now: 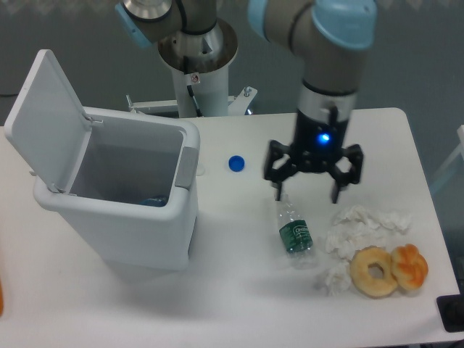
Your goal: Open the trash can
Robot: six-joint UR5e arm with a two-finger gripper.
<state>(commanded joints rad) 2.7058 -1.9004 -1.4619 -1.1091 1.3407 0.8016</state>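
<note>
The trash can (123, 217) is a large white boxy bin at the left of the table. Its flat lid (43, 119) stands swung up and back, so the inside shows, with something blue at the bottom. A grey push tab (188, 168) sits on its right rim. My gripper (307, 194) hangs open over the middle right of the table, well to the right of the can, fingers spread and pointing down with nothing between them. It is high above the top end of a small plastic bottle (293, 229).
A blue bottle cap (235, 164) lies between the can and the gripper. Crumpled white tissues (362, 228), a plain doughnut (374, 271) and an orange pastry (410, 267) lie at the right. The arm's base column (199, 72) stands behind the can.
</note>
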